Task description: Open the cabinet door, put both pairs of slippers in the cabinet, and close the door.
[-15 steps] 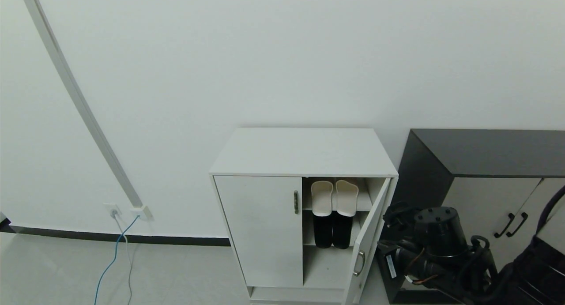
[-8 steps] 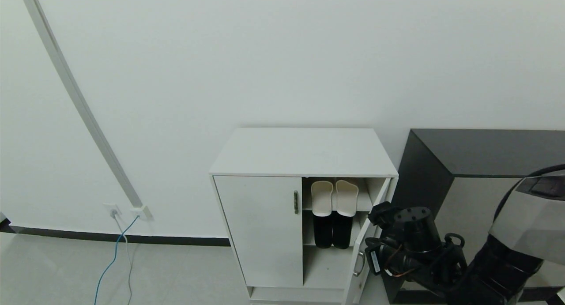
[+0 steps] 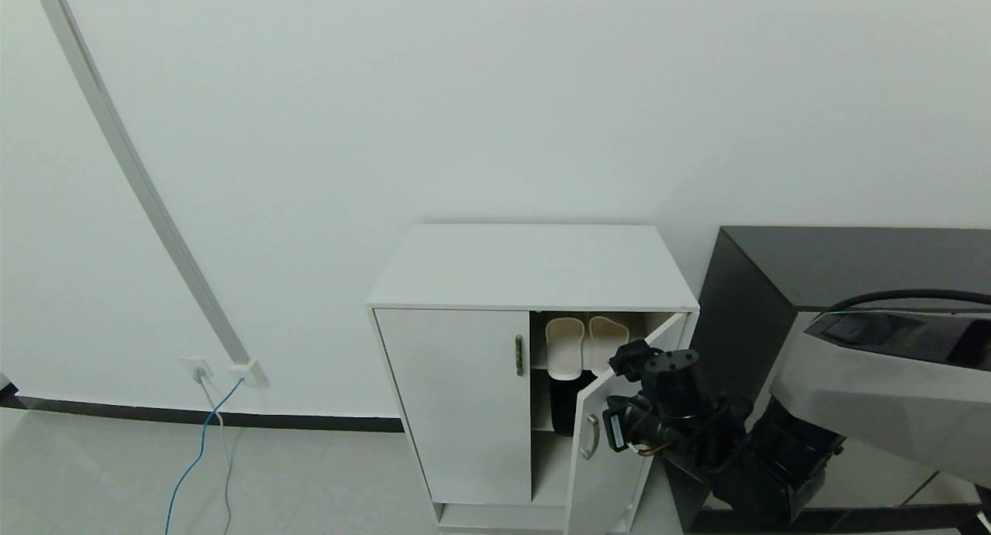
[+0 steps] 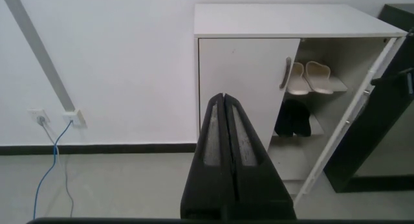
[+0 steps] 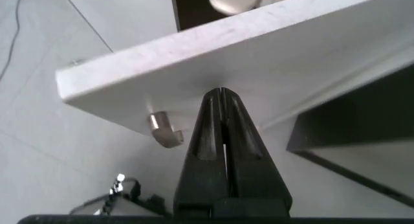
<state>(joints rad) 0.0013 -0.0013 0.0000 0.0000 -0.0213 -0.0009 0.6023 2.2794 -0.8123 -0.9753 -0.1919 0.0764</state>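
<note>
The white cabinet (image 3: 534, 265) has its left door closed and its right door (image 3: 596, 481) standing partly open. Inside, a white pair of slippers (image 3: 565, 348) lies on the top shelf and a black pair (image 3: 564, 403) on the shelf below. My right gripper (image 5: 223, 94) is shut, its tips against the outer face of the right door (image 5: 272, 49), just above the handle (image 5: 165, 128). My left gripper (image 4: 224, 98) is shut and holds nothing, back from the cabinet (image 4: 291, 20); past it I see the white slippers (image 4: 309, 78) and the black slippers (image 4: 292, 118).
A black cabinet (image 3: 844, 264) stands close on the right of the white one. A cable duct (image 3: 132, 163) runs down the wall to an outlet with cables (image 3: 201, 372) at the left. Bare floor (image 3: 294, 481) lies left of the cabinet.
My right arm has swung left against the right door, and the door has turned from wide open to about half closed, covering more of the slippers.
</note>
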